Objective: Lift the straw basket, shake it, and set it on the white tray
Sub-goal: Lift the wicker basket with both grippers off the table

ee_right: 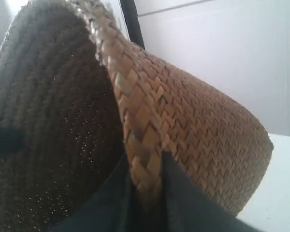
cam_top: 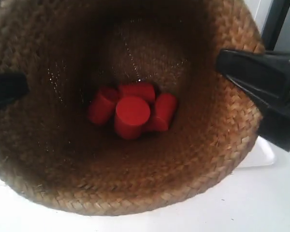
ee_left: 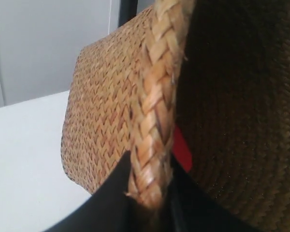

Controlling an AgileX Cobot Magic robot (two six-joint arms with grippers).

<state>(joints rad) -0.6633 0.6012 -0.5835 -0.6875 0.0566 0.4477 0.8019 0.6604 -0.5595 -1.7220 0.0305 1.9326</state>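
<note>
My pincers show in the exterior view as two black shapes, the pincer at the exterior view's left [cam_top: 12,88] and the pincer at the exterior view's right [cam_top: 234,65]. Each sits at the rim of the large brown woven straw basket [cam_top: 135,193], which spans the gap between them. From here I cannot tell how their fingers stand. In the basket's dark bottom, roughly midway between the two pincers, lies a cluster of small red cylinders [cam_top: 133,113]. Near the pincer at the exterior view's right, a rounded corner of the flat white plastic tray [cam_top: 261,157] peeks out from behind the basket wall, on the white desk [cam_top: 261,208].

In the left wrist view, my left pincer [ee_left: 147,188] is clamped on the braided rim, one finger outside the wall and one inside. Away from it, the basket's squarish base seems to hang tilted, clear of the desk. A sliver of red shows just past the inner finger.

In the right wrist view, my right pincer [ee_right: 147,191] grips the rim the same way, and here too the base looks clear of the desk.

I judge the lift done. One moment cannot show whether the shake has happened. Setting the basket on the white tray is not yet done.
</note>
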